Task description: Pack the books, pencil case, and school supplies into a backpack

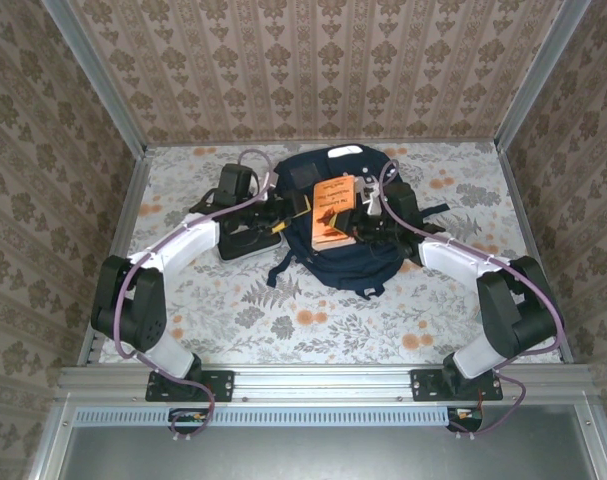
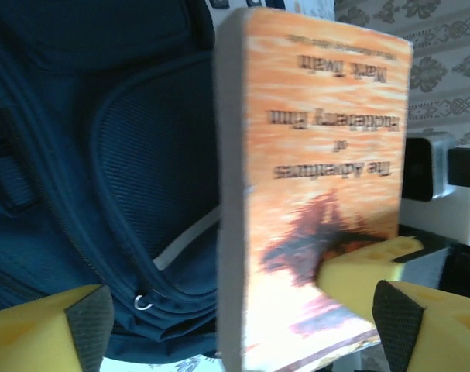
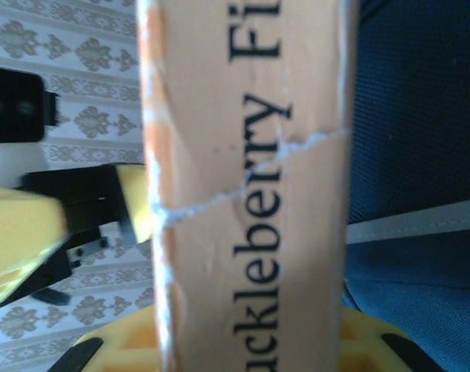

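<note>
The counter (image 1: 313,320) is covered by a pale cloth printed with grey leaves and small orange flowers. Three walls (image 1: 313,70) stand around it, all with the same beige wallpaper of brown ornaments in vertical rows. The same wallpaper is seen blurred in the left wrist view (image 2: 444,70) and in the right wrist view (image 3: 80,124). A metal post (image 1: 93,70) rises at the far left corner and another post (image 1: 541,70) at the far right. A metal rail (image 1: 323,382) runs along the near edge, and below it lies a grey panel (image 1: 323,455).
</note>
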Tool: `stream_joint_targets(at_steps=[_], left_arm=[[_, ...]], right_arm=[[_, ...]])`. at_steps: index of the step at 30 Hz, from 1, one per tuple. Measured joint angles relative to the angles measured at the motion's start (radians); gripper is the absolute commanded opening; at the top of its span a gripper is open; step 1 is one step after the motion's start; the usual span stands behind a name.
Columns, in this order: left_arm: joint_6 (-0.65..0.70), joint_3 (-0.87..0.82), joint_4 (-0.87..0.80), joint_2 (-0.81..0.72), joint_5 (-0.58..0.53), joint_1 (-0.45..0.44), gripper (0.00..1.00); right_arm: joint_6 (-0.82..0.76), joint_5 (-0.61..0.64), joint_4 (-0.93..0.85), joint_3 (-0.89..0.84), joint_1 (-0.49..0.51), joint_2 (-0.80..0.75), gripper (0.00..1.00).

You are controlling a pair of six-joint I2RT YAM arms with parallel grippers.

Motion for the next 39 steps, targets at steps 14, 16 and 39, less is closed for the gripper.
stream_joint_targets(at_steps=[14,16,39], left_arm=[[-0.243,-0.001,0.311,0.092,0.117,-0.003,0.92],[-0.275,-0.001,0.351,0.117,0.135,-0.005,0.88],[-0.392,0.027,0.422,0.065,0.002,-0.001,0.11]], right_arm=[[0.238,-0.237,0.266,0.011,-0.014,0.032,0.23],[0.277,-0.257,0.303,0.012,-0.014,0.048,0.23],[0.411,-0.193,0.416,-0.083,-0.050,-0.032,0.87]])
